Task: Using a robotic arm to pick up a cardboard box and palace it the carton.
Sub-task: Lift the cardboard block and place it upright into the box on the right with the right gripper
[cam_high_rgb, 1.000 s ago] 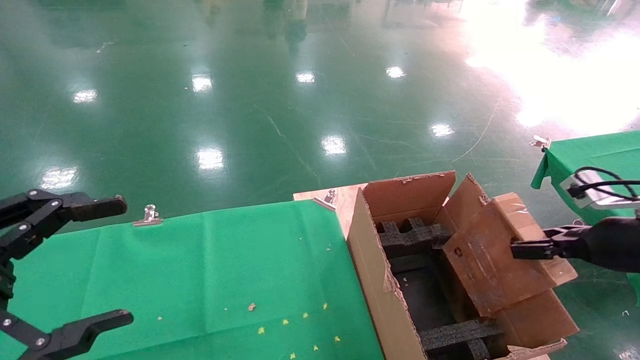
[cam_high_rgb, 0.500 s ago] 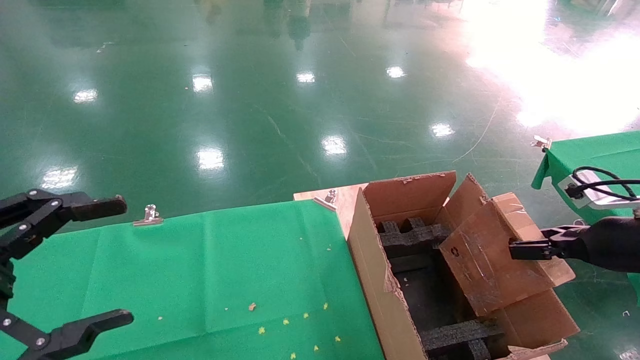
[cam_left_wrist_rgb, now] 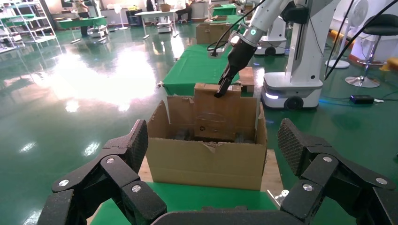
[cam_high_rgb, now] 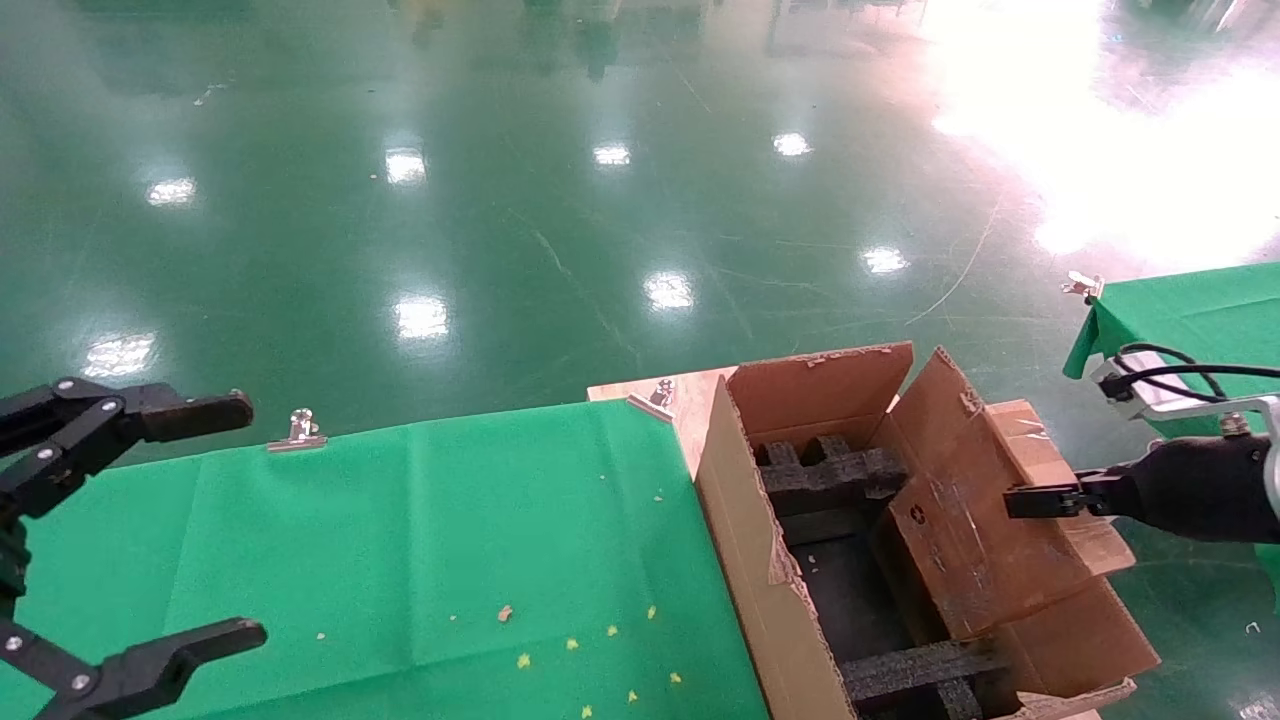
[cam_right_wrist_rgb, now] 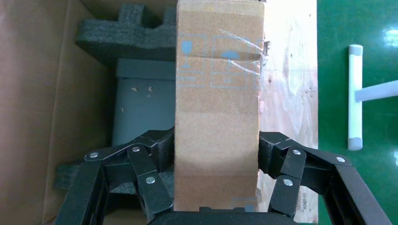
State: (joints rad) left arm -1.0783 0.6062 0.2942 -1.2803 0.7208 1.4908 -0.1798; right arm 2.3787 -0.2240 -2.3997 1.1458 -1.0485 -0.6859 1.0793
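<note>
Right gripper: fingers closed on the cardboard box, one black pad pressed against each broad side. The box face with faint blue handling symbols and a clear tape strip points toward the wrist.

In the head view, the right gripper reaches in steeply downward from the robot's right. The robotic arm behind it is white, with a glowing teal ring and a looped black cable. The cardboard box is tilted: its lower end sits inside the carton along the right wall, its upper end rises above the rim. Black foam blocks lie on the carton floor beside it. In the left wrist view, the box stands out of the carton, gripped near its top edge.

Left gripper: fingers spread wide, holding nothing, parked over the near left corner of the green cloth. The carton sits at the cloth's right end on a wooden board.
</note>
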